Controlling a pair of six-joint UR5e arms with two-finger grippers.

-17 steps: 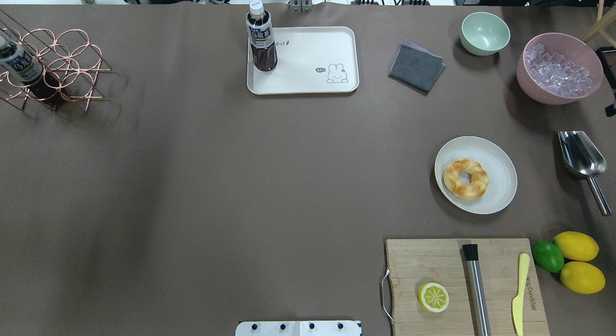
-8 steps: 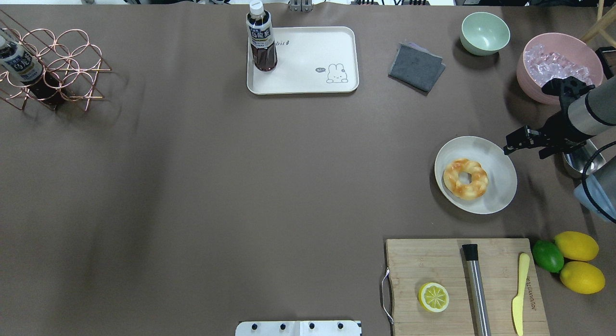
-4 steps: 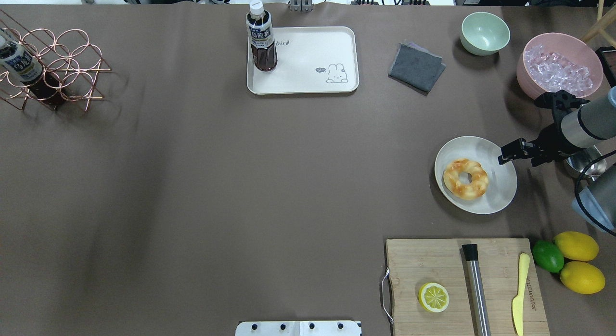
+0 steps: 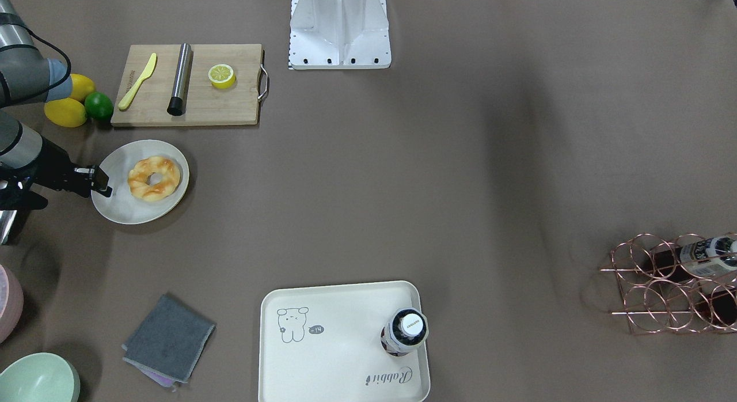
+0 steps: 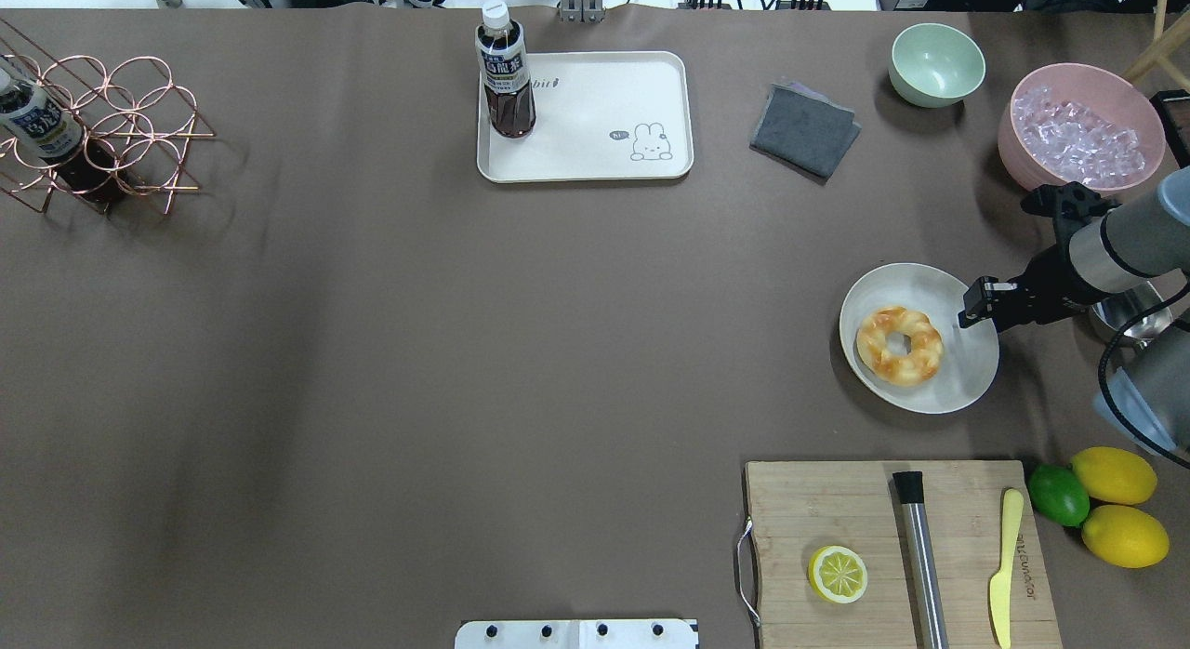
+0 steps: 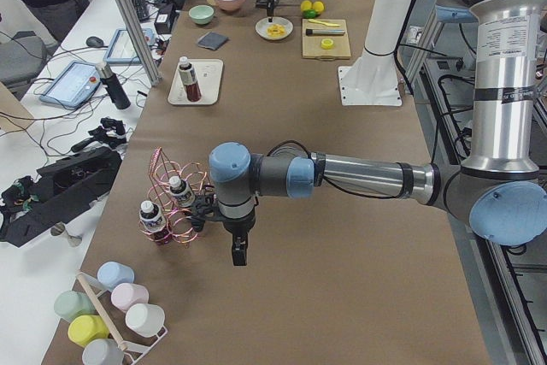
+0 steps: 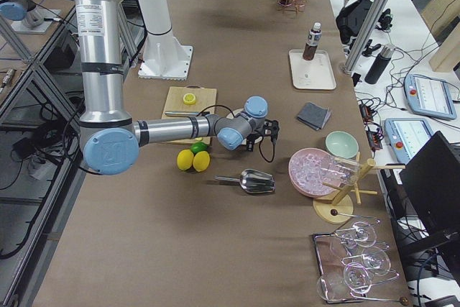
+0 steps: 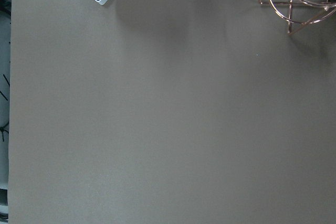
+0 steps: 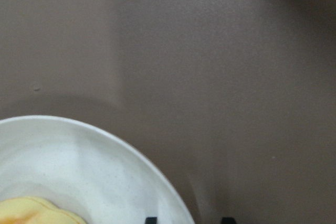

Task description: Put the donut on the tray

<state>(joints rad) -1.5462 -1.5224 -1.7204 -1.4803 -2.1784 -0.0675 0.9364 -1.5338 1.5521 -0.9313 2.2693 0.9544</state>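
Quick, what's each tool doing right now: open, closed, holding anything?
Left tool: cannot tell.
Right tool: open, holding nothing, over the plate rim.

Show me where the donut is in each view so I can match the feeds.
Front-facing: donut, left side, on the round plate.
Overhead: donut, right of centre.
Exterior left: donut, far end, top centre.
Exterior right: cannot make it out; the right arm blocks that spot.
Left wrist: not in it.
Right wrist: donut, yellow sliver, bottom-left corner.
Shared landmark: the plate under it.
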